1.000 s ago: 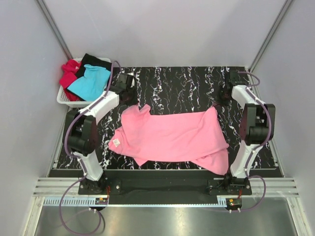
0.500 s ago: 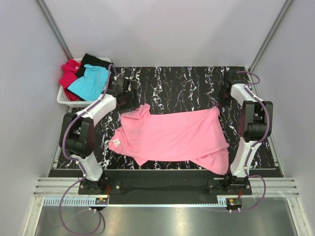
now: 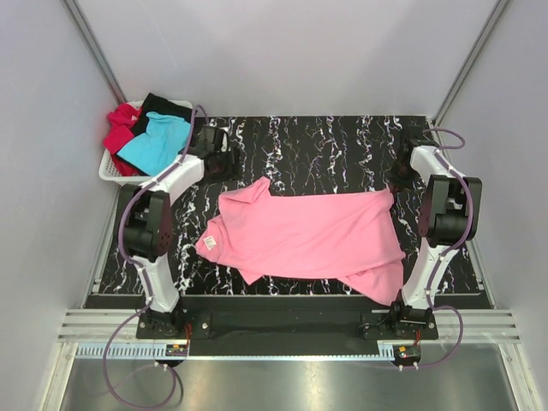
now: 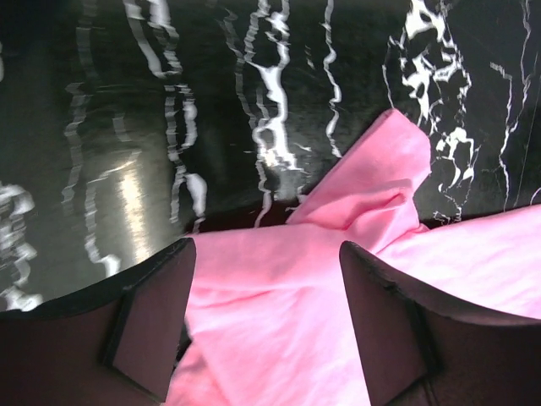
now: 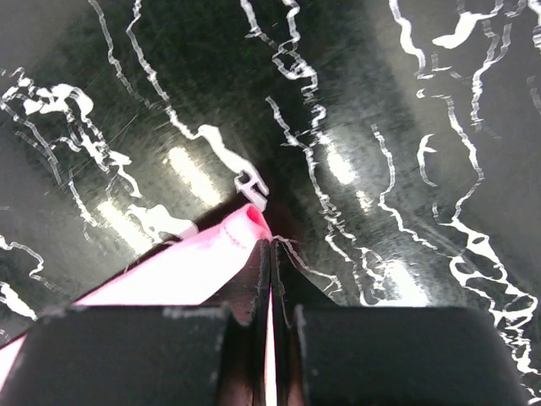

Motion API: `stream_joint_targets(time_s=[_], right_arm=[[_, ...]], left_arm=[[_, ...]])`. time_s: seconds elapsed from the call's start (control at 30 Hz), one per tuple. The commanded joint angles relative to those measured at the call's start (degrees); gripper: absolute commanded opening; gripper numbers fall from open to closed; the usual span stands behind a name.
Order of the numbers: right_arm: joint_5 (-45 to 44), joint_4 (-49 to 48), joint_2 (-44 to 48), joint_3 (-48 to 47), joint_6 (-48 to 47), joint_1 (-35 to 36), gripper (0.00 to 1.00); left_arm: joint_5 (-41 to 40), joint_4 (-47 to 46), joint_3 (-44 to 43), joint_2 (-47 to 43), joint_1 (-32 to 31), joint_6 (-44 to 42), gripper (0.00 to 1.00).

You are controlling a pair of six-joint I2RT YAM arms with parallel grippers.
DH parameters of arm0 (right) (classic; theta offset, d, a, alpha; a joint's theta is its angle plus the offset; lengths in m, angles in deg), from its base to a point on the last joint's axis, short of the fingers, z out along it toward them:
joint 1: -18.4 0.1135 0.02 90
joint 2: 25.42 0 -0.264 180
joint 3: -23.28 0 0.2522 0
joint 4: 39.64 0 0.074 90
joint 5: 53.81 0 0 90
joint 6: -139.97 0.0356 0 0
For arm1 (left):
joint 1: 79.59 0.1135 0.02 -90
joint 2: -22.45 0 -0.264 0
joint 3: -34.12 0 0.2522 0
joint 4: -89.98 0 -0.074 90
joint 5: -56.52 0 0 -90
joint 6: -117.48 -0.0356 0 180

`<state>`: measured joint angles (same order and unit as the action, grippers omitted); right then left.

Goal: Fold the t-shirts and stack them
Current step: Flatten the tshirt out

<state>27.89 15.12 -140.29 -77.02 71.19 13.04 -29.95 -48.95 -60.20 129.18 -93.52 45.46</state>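
Note:
The pink t-shirt [image 3: 308, 235] lies spread across the black marbled table [image 3: 325, 150], its small white label [image 3: 208, 244] at the left end. My left gripper [image 3: 224, 164] hovers open just beyond the shirt's far left sleeve [image 4: 372, 194]. Its dark fingers [image 4: 152, 321] stand wide apart over loose pink cloth, gripping nothing. My right gripper [image 3: 396, 181] is shut on the shirt's far right corner. In the right wrist view a rolled pink hem [image 5: 211, 254] runs into the closed right gripper [image 5: 270, 245]. The turquoise [image 3: 154, 144], red [image 3: 120, 128] and black [image 3: 167, 107] t-shirts sit in the basket.
A white plastic basket [image 3: 110, 171] stands at the table's far left corner, just behind my left arm. Grey walls close in on both sides and at the back. The table's far half shows bare marble beyond the pink shirt.
My left gripper has opened and let go of the shirt's far left corner. The right gripper has pulled its corner rightward, and the whole pink shirt has slid right a little.

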Motion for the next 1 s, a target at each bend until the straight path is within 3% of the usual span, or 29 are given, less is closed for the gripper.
stream_joint_targets(time_s=[0.0,0.13,0.2,0.23,0.27,0.33,0.37,0.53,0.6,0.77,0.9,0.97], right_arm=[[1.87,0.58,-0.35,-1.52,-0.47,0.18,0.0],[4.51,0.67,0.26,-3.8,-1.35,0.18,0.03],[5.13,0.84,0.52,-4.86,-2.57,0.18,0.21],[5.83,1.1,0.87,-5.91,-2.93,0.18,0.41],[5.75,1.19,1.05,-6.35,-3.63,0.18,0.51],[5.14,2.5,1.4,-8.45,-4.07,0.18,0.61],[5.04,3.21,1.32,-9.25,-4.16,0.18,0.65],[13.79,5.33,3.15,-12.16,-3.29,0.36,0.66],[15.5,5.06,3.86,-12.07,-2.5,0.88,0.67],[16.38,4.36,4.13,-11.81,-1.09,1.06,0.67],[16.47,4.27,3.69,-10.75,-0.65,1.06,0.66],[16.3,4.36,3.6,-10.14,-0.82,1.06,0.66]], left_arm=[[3.59,-1.38,-2.85,3.46,-0.48,-2.42,0.72],[6.13,-1.38,-3.73,5.05,-2.05,-3.03,0.68],[5.7,-1.12,-4.08,5.58,-3.29,-4.52,0.68],[4.57,-1.12,-4.26,6.02,-4.51,-4.7,0.68],[4.12,-0.94,-4.35,6.2,-4.96,-4.88,0.68],[3.24,-0.86,-4.44,6.64,-5.75,-4.36,0.65],[3.41,-0.86,-4.35,6.99,-5.84,-3.83,0.58],[1.67,-0.86,-4.09,6.99,-8.64,-4.53,0.3],[0.34,-0.86,-3.82,6.2,-9.97,-5.06,0.24],[-4.75,-1.03,0.39,3.83,-14.71,-2.78,0.21],[-9.5,-1.29,2.07,4.44,-17.26,-0.93,0.0],[-10.91,-1.21,2.15,3.84,-17.79,-0.23,0.0]])
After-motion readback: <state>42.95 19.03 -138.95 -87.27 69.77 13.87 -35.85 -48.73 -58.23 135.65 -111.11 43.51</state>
